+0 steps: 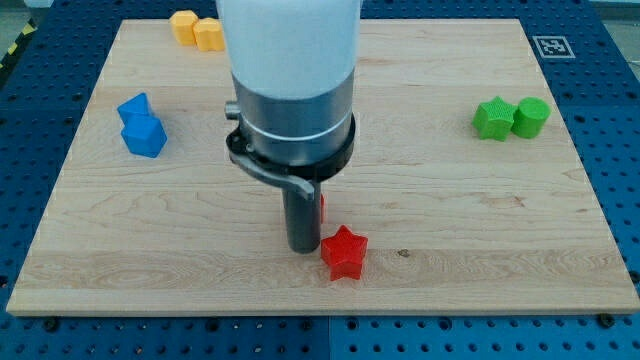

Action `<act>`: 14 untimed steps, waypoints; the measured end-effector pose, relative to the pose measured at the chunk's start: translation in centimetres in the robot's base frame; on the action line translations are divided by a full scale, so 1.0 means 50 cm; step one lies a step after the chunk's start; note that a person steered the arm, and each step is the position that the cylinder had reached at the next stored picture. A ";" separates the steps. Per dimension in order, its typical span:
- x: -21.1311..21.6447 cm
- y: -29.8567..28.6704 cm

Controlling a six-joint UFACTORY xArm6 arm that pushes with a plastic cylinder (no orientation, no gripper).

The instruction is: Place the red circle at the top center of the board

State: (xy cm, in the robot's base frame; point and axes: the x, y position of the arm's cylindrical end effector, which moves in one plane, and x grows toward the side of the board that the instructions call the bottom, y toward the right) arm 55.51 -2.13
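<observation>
We have no jaws here, so nothing can open, close or hold a thing. We only have a dark rod, and our tip (303, 250) sits on the board (450, 240), a bit nearer the edge at the view's bottom than the middle.

A thin bit of red (321, 208) peeks out from behind the rod, on the view's right side of it. We think this is the red circle, but most of it is hidden, so we cannot tell its shape for sure. It looks like it is touching the rod or just beside it. The red star (344, 252) lies just beside our tip, toward the view's right.

The job is not done yet. The red bit is down in the bottom half of the board, and the middle of the top edge is far from it. We think almost all the pushing is left to do.

Two yellow blocks (196, 30) sit close together at the top edge, toward the view's left. Two blue blocks (141, 125) sit near the left edge. Two green blocks (511, 117) sit near the right edge.

We see no words or brand names. There is only a little black and white square sign (552, 46) in the top right corner.
</observation>
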 end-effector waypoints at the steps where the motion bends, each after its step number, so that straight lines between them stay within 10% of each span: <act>1: -0.037 0.008; 6: -0.319 0.014; 14: -0.508 0.052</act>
State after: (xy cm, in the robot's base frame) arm 30.09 0.48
